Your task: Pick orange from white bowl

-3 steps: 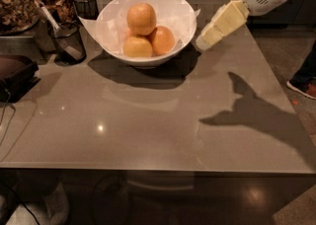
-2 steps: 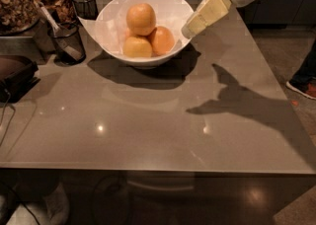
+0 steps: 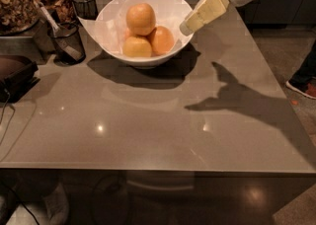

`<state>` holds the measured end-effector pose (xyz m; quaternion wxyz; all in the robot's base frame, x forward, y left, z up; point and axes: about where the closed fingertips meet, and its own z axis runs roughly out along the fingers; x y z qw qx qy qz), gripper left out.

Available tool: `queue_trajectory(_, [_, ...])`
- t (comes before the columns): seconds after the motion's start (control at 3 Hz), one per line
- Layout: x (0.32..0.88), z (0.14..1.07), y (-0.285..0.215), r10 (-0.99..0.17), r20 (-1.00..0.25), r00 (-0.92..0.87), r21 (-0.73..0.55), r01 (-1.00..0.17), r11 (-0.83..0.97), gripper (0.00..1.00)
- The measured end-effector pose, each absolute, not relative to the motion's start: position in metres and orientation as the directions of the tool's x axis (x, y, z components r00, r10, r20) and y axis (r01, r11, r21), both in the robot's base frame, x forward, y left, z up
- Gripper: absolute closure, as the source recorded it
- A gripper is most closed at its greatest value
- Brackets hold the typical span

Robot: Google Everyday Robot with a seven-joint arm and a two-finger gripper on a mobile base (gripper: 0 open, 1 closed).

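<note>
The white bowl [image 3: 170, 8] stands at the back middle of the grey table, with a paper lining poking over its left rim. Three fruits are piled in it. The orange [image 3: 140, 18] is the largest, light orange-yellow, and lies on top. A deeper reddish-orange fruit [image 3: 161, 40] is at the lower right and a smaller yellow one [image 3: 136, 47] at the lower left. My gripper [image 3: 186, 27], cream-coloured, reaches in from the upper right and hangs just above the bowl's right rim, to the right of the orange and apart from it.
Two black wire-mesh cups [image 3: 67, 42] [image 3: 85, 5] stand left of the bowl, with jars of brown food [image 3: 17, 2] behind them. A dark object [image 3: 15, 73] lies at the left edge. A person's shoe [image 3: 302, 86] is on the floor at right.
My gripper has moved left from beside the bowl to over its right rim. The fruits and the bowl have not moved.
</note>
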<state>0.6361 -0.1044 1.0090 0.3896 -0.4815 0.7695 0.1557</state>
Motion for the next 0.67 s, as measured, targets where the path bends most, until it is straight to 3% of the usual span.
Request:
queue_trajectory(0.33, [0.6913, 1.0035, -0.0529, -0.575, -0.796, -0.191, -0.136, -0.868, 0.477, 0.00])
queue_trajectory(0.67, [0.6926, 1.0042, -0.0494, -0.574, -0.797, -0.187, -0.137, -0.870, 0.473, 0.00])
